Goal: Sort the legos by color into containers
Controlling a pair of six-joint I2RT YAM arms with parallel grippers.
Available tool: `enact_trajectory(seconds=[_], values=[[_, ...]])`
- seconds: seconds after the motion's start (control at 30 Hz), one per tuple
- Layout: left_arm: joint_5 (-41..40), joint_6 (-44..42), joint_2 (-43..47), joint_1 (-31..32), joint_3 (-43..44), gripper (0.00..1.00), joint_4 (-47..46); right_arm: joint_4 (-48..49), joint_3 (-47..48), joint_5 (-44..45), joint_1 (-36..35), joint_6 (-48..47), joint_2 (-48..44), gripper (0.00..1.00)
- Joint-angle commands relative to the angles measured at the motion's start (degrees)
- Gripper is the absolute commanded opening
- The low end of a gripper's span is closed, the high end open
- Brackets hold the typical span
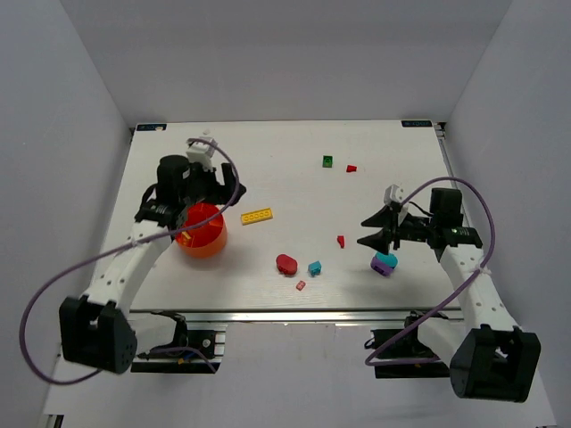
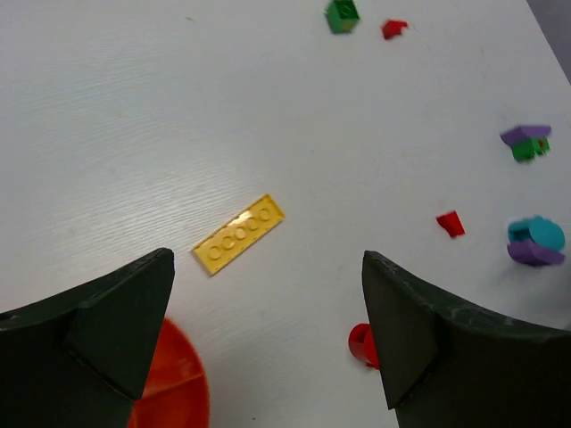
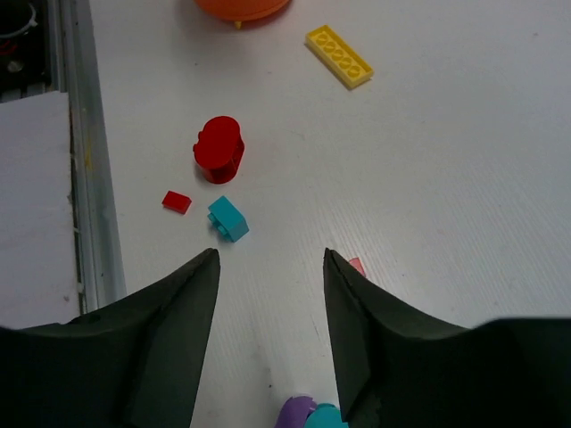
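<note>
White counter (image 1: 294,134) carries everything.

The left gripper (image 2: 268,266) hangs over the far edge of the bowl. Its jaws are spread wide with nothing between them. The right gripper (image 3: 269,259) is raised over the right side of the counter, jaws spread too, pinching nothing.

The orange bowl (image 1: 207,242) sits near left, partly under the left gripper. Its inside looks red. A small yellow piece is in it.

All other legos in view are loose on the counter:
- The yellow brick (image 1: 257,216) lies flat just right of the bowl, apart from it, ahead of the left jaws.
- The red round piece (image 1: 286,264) is centre front, standing alone.
- The purple-teal piece (image 1: 384,262) lies below the right gripper, not pinched.
- The purple-green piece (image 2: 526,141) shows only in the left wrist view, on the right side, well apart from the yellow brick.
- The teal brick (image 1: 314,267) is just right of the red round piece, not touching it.
- The green brick (image 1: 328,161) is far centre.
- The far red bit (image 1: 351,168) is just beside the green brick, on its right.
- The red wedge (image 1: 341,241) lies between the yellow brick and the right jaws.
- The red tile (image 1: 301,285) is nearest the front edge, near the teal brick.
</note>
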State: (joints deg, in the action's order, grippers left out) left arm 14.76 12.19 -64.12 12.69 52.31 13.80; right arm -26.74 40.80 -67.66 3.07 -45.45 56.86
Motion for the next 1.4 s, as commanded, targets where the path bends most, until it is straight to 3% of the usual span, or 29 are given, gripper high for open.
enact_trajectory(seconds=[0.0,0.07,0.1,0.17,0.2,0.27,0.3,0.37,0.4,0.47,0.57,0.7,0.97,1.37], values=[[17.8,-7.3,-7.4,1.1,5.3,0.95,-0.4,3.6,5.1,5.2,-5.1,3.4,3.1,0.52],[19.6,-10.0,-12.2,2.6,8.1,0.95,-0.4,4.8,6.7,6.0,-6.1,5.6,6.0,0.38],[19.4,-10.9,-13.3,3.2,8.8,0.95,-0.5,4.9,8.3,6.1,-6.8,7.9,6.9,0.24],[18.6,-14.7,-16.4,5.6,10.5,0.95,0.2,4.8,9.7,6.0,-8.0,9.8,10.0,0.12],[17.7,-15.8,-17.6,6.5,11.1,0.93,1.0,4.3,10.8,6.0,-8.0,10.2,11.0,0.12],[16.2,-20.1,-21.6,8.4,13.8,0.9,5.0,3.4,11.2,6.4,-7.8,10.2,12.3,0.19],[13.4,-21.4,-23.0,10.7,14.6,0.82,6.1,3.3,11.1,7.3,-7.7,10.1,12.3,0.28],[10.5,-25.5,-26.8,13.1,16.0,0.79,8.4,3.6,9.9,8.5,-7.5,9.9,11.5,0.36],[7.7,-26.7,-27.9,15.2,16.2,0.77,8.4,3.7,9.4,9.4,-7.4,9.8,11.1,0.45],[4.9,-29.1,-30.7,16.8,16.9,0.76,8.5,3.9,7.6,10.0,-7.4,9.2,9.2,0.57],[0.4,-33.3,-33.3,18.9,18.2,0.79,8.8,4.9,5.6,9.3,-6.9,9.3,6.2,0.64],[-3.1,-38.4,-37.2,19.4,21.3,0.8,10.0,5.0,5.3,8.8,-5.6,9.1,4.8,0.66],[-10.2,-39.3,-42.4,19.9,22.9,0.82,9.4,3.0,5.9,8.6,-4.0,7.4,5.8,0.67],[-10.8,-41.7,-46.4,19.9,24.5,0.78,11.7,3.4,5.4,8.4,-1.8,7.2,5.0,0.67]])
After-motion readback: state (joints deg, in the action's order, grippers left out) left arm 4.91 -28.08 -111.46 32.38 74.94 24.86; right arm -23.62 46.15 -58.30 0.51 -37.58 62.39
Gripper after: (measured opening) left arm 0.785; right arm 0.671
